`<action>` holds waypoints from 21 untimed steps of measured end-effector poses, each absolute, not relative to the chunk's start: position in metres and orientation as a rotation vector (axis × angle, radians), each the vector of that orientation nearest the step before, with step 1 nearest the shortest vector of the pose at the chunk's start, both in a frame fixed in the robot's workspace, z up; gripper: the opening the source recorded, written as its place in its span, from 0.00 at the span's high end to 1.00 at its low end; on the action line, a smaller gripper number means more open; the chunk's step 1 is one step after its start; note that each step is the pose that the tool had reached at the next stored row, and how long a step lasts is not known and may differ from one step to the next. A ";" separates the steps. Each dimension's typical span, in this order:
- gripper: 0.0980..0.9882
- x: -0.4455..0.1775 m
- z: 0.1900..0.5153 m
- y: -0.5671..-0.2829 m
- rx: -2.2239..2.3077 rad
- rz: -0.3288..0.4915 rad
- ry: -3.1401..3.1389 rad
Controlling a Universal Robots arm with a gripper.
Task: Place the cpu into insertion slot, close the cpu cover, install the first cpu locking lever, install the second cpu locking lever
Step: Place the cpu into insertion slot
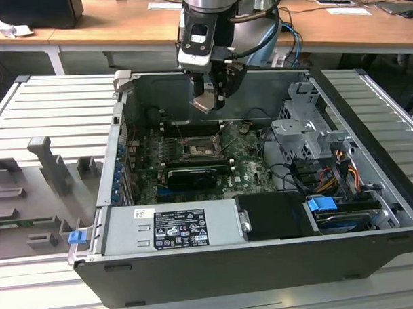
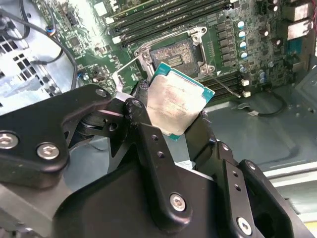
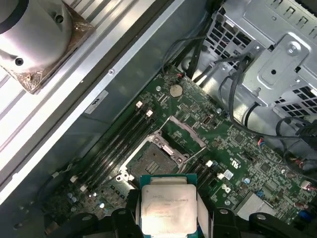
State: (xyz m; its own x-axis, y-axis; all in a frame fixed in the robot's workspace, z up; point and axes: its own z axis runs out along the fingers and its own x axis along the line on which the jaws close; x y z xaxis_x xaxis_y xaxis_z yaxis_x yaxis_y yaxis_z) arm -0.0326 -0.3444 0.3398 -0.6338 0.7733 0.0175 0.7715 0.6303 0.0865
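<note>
The scene is evenly lit; the case (image 1: 164, 95) interior is shaded, and soft glare is seen on the cpu (image 2: 176, 106).

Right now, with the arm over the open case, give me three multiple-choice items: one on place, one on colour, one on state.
1. Where is the cpu? A in the socket; B in the hand, above the board; C outside the case.
2. What colour is the board? A green; B red; C white.
3. What state is the socket in? A empty; B holding a chip; C under a cooler.
Key: 1 B, the hand pinches it in both wrist views; 2 A, green shows all around the socket; 3 A, its dark centre lies bare.
</note>
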 end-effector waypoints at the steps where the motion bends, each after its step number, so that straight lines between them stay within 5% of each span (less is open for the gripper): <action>1: 0.50 -0.033 0.338 -0.344 1.374 0.133 2.797; 21: 0.50 -0.033 0.317 -0.344 1.783 0.122 2.543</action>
State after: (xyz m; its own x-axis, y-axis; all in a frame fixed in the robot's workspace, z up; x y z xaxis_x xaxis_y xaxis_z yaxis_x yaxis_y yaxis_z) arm -0.0326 -0.3444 0.3174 -0.3411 0.9399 0.0178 0.9372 0.3386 0.0836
